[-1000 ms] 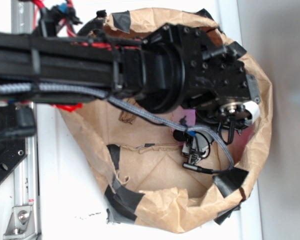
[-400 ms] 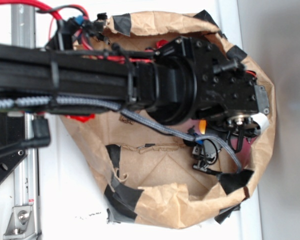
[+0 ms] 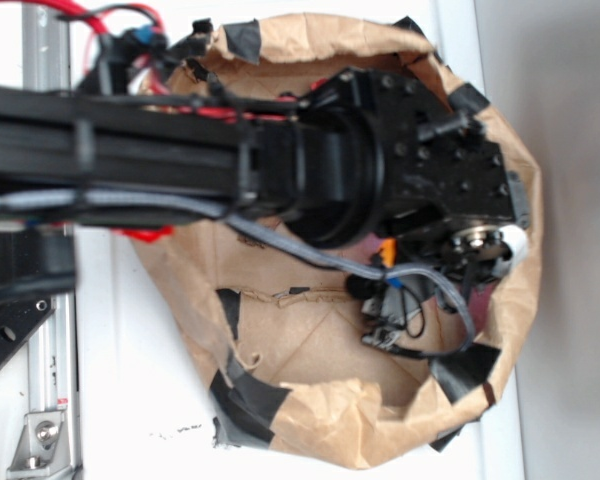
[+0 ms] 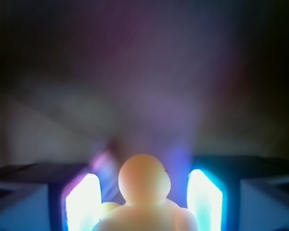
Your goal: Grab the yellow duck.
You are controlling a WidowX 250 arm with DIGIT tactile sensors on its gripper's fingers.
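In the wrist view the yellow duck, pale and glossy with a round head, sits between my two lit fingers. Its body reaches both pads. My gripper is shut on it. In the exterior view the arm's black wrist hangs over the brown paper bag and hides the fingers. Only a small orange bit of the duck shows under the wrist.
The bag's crumpled walls, patched with black tape, ring the gripper closely. The right wall is near the wrist. A red thing peeks out under the arm at the bag's left side. A metal rail runs along the left.
The wrist moved right, then slightly back left inside the bag. An orange bit of the duck, unseen at first, now shows under the wrist.
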